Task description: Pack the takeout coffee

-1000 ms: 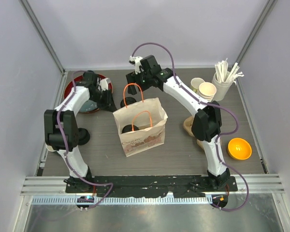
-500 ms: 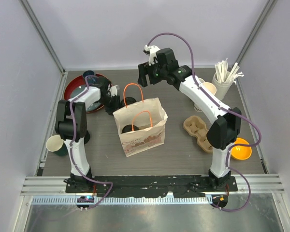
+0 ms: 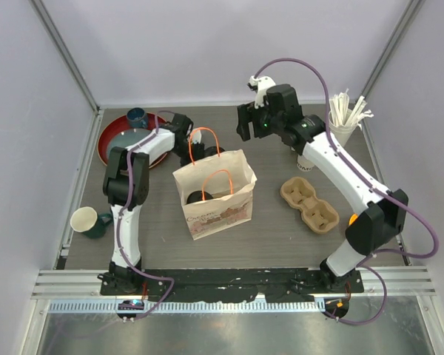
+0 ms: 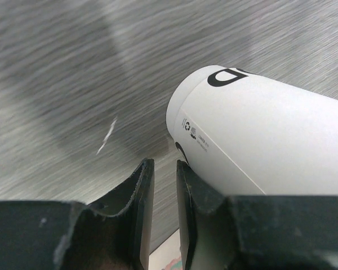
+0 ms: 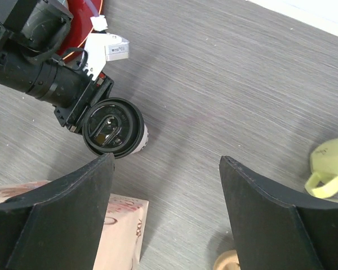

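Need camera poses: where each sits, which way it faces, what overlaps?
Top external: fixed above and behind the bases, looking down on the table; left arm and right arm show whole.
Left wrist: low over the tabletop, looking at the side of the takeout cup close up; left fingers, nearly together, along the bottom edge.
Right wrist: raised, looking down on that cup's black lid and the left arm's tip; right fingers, wide apart, at the bottom.
Shared: the takeout cup behind the paper bag shows in all three.
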`<state>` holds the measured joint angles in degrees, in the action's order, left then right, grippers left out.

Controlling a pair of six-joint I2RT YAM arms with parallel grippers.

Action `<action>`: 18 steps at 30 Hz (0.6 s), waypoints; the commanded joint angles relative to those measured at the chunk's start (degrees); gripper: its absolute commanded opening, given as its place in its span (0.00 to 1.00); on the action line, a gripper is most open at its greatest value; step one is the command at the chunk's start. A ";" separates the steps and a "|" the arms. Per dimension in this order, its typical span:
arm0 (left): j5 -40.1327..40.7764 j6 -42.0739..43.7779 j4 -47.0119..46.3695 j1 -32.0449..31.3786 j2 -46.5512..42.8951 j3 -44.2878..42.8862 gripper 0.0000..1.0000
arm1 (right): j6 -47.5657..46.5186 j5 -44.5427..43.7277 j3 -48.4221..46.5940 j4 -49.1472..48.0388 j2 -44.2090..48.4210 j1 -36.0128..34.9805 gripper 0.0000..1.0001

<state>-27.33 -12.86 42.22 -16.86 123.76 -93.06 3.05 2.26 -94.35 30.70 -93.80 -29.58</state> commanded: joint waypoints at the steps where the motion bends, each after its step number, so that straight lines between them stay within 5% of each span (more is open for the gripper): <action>1: -1.41 2.22 -0.56 -2.73 2.26 -4.76 0.26 | -0.85 -2.00 4.85 -4.42 7.31 1.46 0.81; 18: -2.20 5.39 4.89 -11.87 11.50 -19.53 0.25 | -0.41 -5.86 19.63 -5.47 19.44 6.38 0.81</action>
<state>-28.51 -8.75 45.28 -27.38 133.82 -109.08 2.92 -2.26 -76.18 27.86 -78.39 -24.01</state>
